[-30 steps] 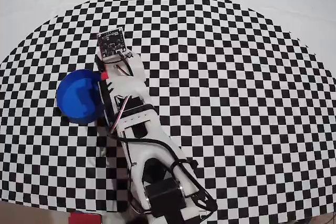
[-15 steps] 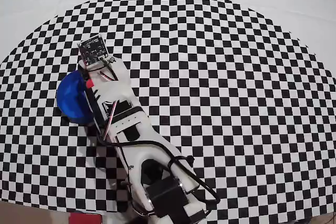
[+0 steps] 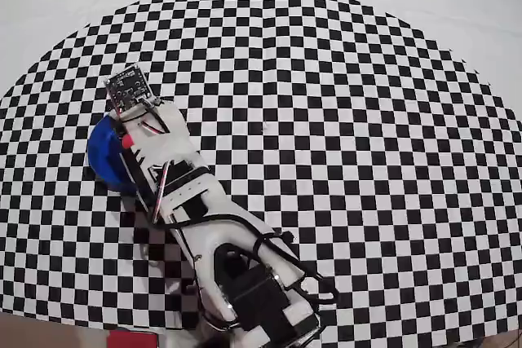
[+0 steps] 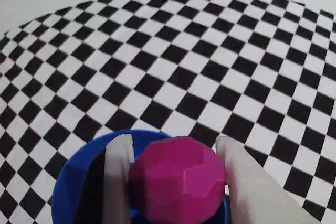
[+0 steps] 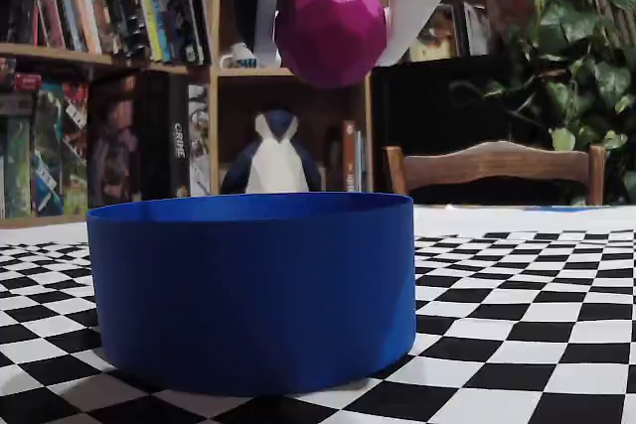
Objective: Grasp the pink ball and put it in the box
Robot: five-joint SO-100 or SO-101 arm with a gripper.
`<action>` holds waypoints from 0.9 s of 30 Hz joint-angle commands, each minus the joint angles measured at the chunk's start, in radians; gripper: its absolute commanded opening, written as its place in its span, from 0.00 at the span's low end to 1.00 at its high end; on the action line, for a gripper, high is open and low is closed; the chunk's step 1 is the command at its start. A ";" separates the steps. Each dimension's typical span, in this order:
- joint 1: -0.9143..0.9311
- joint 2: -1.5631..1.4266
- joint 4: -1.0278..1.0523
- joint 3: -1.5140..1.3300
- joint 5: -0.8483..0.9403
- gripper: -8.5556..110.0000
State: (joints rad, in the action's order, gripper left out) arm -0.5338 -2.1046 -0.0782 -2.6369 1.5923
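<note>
Overhead view bright, fisheye-bent edges — wrist view soft; fixed view background dim.

Tabletop (image 3: 367,120): black-and-white checkered cloth.
Bookshelf (image 5: 109,57): rows of upright books behind.
Penguin toy (image 5: 270,156): before the shelf.
Chair (image 5: 497,168): wooden.
Plant (image 5: 571,47): right.
</note>
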 commanded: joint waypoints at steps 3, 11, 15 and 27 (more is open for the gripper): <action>-0.026 0.008 0.002 0.005 -0.005 0.07; -0.066 0.026 0.002 0.005 -0.005 0.07; -0.078 0.035 0.002 0.005 -0.005 0.07; -0.097 0.063 0.002 0.005 -0.005 0.07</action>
State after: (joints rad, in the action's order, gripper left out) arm -0.6197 -2.0402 -0.0782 -2.6369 1.5923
